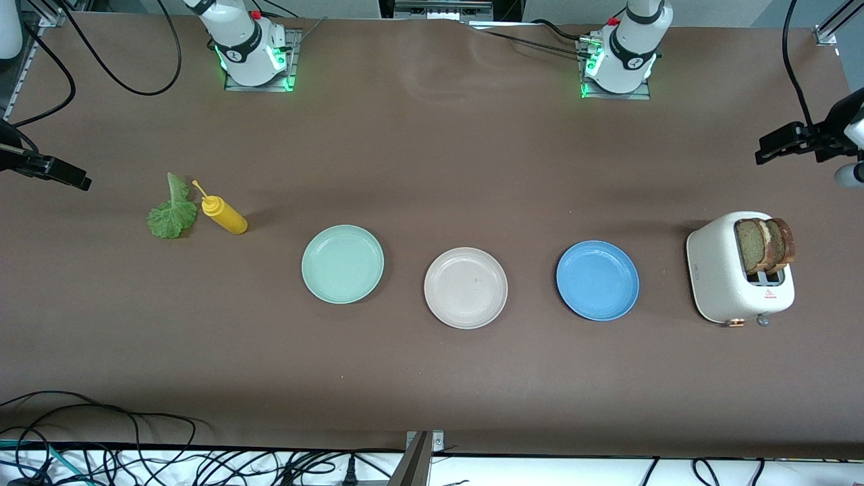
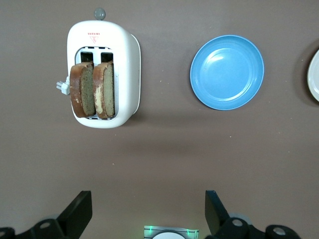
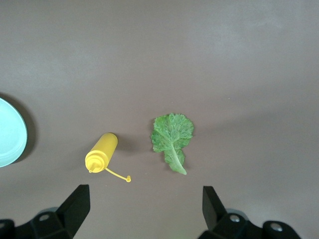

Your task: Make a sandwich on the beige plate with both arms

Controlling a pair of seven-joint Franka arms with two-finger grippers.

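Observation:
The beige plate lies bare on the brown table, between a mint-green plate and a blue plate. Two brown bread slices stand upright in a white toaster toward the left arm's end. A green lettuce leaf lies flat toward the right arm's end. My left gripper hangs open and high over bare table, with the bread slices below it in the toaster. My right gripper is also open and high, over the table by the lettuce leaf. Neither holds anything.
A yellow squeeze bottle lies on its side beside the lettuce, nozzle pointing away from the plates. Cables run along the table's edge nearest the front camera. The toaster stands beside the blue plate.

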